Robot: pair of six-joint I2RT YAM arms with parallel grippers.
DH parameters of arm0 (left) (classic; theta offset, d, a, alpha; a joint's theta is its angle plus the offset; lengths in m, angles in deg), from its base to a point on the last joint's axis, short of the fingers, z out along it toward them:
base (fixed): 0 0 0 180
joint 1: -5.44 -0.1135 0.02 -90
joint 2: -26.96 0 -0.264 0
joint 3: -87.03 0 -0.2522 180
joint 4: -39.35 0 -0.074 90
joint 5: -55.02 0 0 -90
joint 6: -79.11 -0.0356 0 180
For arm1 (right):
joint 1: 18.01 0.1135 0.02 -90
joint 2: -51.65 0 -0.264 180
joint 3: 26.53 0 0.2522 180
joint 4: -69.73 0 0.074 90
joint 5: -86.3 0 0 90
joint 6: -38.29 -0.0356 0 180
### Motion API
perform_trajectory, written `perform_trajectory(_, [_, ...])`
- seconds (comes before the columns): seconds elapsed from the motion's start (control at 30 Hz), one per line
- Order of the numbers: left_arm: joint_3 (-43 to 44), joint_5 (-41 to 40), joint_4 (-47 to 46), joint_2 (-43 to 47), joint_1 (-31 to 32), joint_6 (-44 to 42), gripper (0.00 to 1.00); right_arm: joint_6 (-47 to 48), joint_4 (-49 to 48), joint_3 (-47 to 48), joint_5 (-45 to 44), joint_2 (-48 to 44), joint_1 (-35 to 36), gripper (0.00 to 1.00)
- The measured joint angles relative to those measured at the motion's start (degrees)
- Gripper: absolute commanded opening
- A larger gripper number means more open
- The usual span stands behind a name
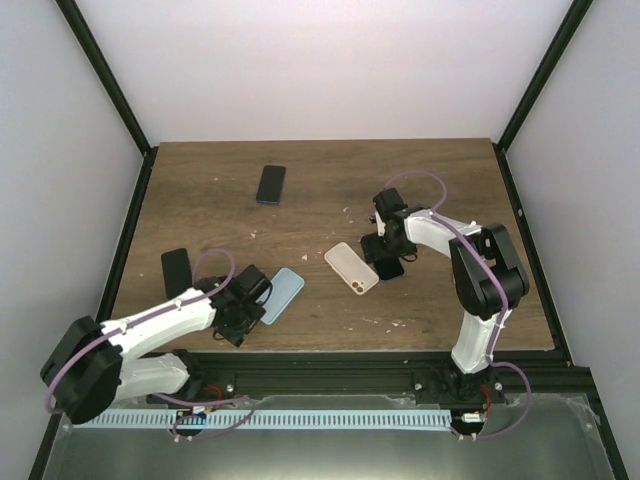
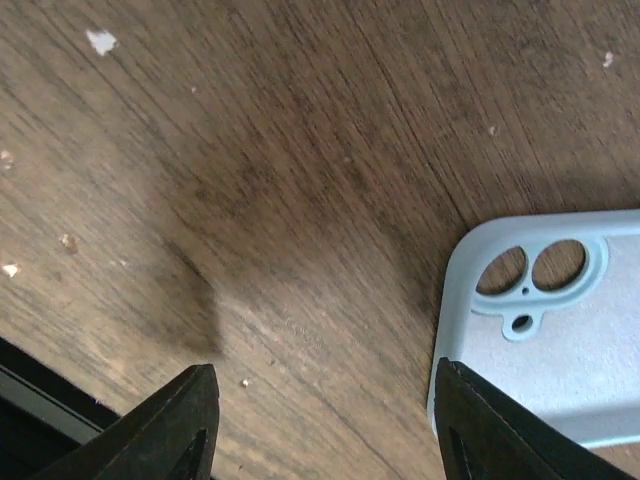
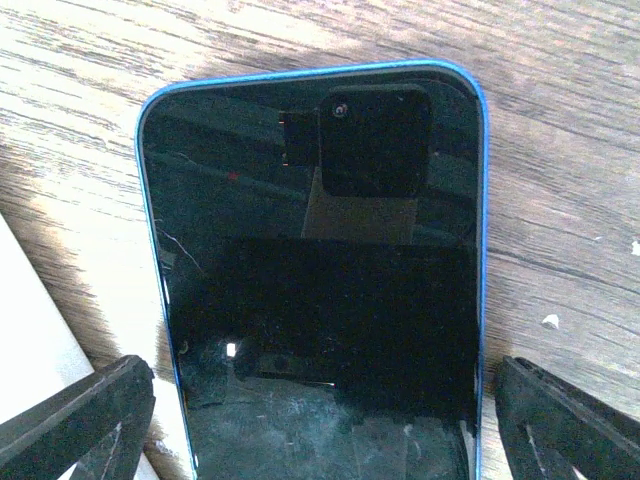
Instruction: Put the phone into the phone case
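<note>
Phone [image 3: 320,280] lies flat on wood surface [image 3: 560,150], screen up, w/ a thin blue rim round the edge. Top end points to the top of the frame; bottom end runs off the lower edge. The glass is black and glossy, w/ boxy dark reflections and light scratches near the bottom. Right fingers [image 3: 80,415] sit wide apart in the lower corners, one per side of the phone, each just beside a long edge w/ a thin strip of surface showing between, so no grip. Pale flat obj [image 3: 25,320] cuts in at the left edge, near the phone; can't tell what it is. Small white speck [image 3: 550,321] on the wood, right of the phone.
</note>
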Motion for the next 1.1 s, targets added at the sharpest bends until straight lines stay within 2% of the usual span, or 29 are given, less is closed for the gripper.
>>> perform_trajectory(0.33, [3.78,-1.07,-3.13,-9.53,0.00,-3.26,0.55,0.31,-0.24,0.00,-0.52,0.20,0.00,0.94])
perform_trajectory(0.7, [3.76,-4.20,-4.15,-2.60,0.00,-5.70,0.62,0.31,-0.72,1.40,-2.64,1.60,0.00,0.86])
perform_trajectory(1.0, [2.99,-4.96,-5.86,-4.11,0.00,-6.45,0.63,0.02,-0.59,1.44,-3.56,1.77,0.02,0.91])
perform_trajectory(1.1, [2.99,-5.16,-6.23,-4.83,0.00,-6.88,0.63,-0.42,-0.35,1.46,-3.54,1.70,0.00,0.89])
